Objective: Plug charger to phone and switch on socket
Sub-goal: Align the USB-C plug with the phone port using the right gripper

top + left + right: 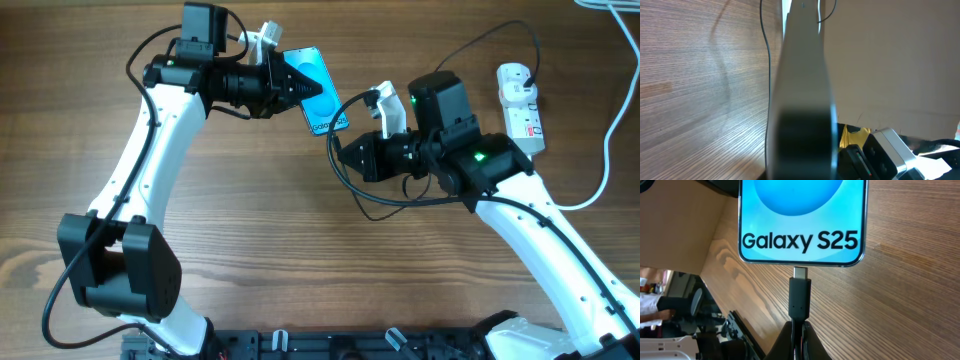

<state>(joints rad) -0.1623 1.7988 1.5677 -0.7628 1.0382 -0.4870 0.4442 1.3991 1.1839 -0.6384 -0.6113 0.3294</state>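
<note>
Left fingers (303,88) are clamped on the light-blue flat rectangular phone (325,95), gripping it around the middle from its long left side. Phone sits at an angle, screen up toward the overhead camera. No part of it touches the brown wood-grain table (300,250).

Screen text: "Galaxy S25" in bold black letters, just under a turquoise oval, sharp in the right wrist view. In overhead the same line is small but readable.

Right fingers (800,339) are closed on the thin black charger (800,297), pinching the cable right behind the black plug body. The plug sticks straight out from the fingertips toward the phone's bottom edge. Its silver metal tip meets that edge at the middle, below the "Galaxy S25" line. Some silver is exposed between plug body and phone. Can't tell if the tip has entered the port or only touches it.

The white elongated plastic socket (522,108) lies to the right of the phone, well apart, past the right arm. A white plug is seated at the end of it farther from the robot base. There are small red marks on the other half, writing unreadable; switch position can't be told.

The charger's slack loops on the table below and right of the phone, under the right arm.

Left wrist view: the phone is only a blurred edge-on strip, with a black cable run just beside it on the table.
</note>
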